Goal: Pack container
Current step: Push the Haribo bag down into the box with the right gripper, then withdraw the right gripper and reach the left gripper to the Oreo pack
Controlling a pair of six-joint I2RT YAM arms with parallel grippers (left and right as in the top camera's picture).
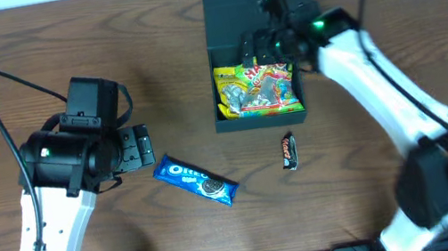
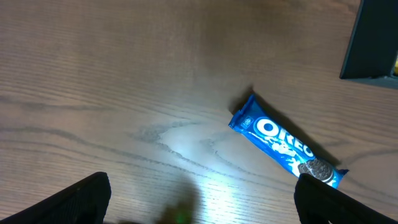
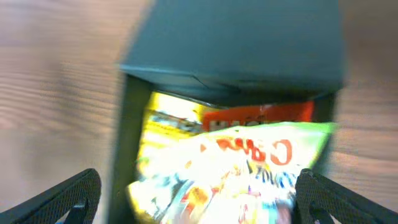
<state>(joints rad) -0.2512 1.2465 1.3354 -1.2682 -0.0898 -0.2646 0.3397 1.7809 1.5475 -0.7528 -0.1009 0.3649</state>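
Note:
The container (image 1: 260, 122) is a dark square box with its flap lid (image 1: 229, 12) lying open toward the table's far edge. A yellow candy bag (image 1: 259, 88) lies inside it. My right gripper (image 1: 255, 48) hovers open over the box's far half; in the right wrist view its fingers (image 3: 69, 200) straddle the blurred bag (image 3: 236, 168) without closing on it. A blue Oreo packet (image 1: 197, 180) lies on the table in front of my left gripper (image 1: 144, 147), which is open and empty. In the left wrist view the packet (image 2: 285, 142) sits just ahead of the right finger (image 2: 323, 202).
A small dark chocolate bar (image 1: 289, 150) lies on the wood just in front of the container. A corner of the container (image 2: 373, 43) shows at the top right of the left wrist view. The right arm reaches across the table's right side.

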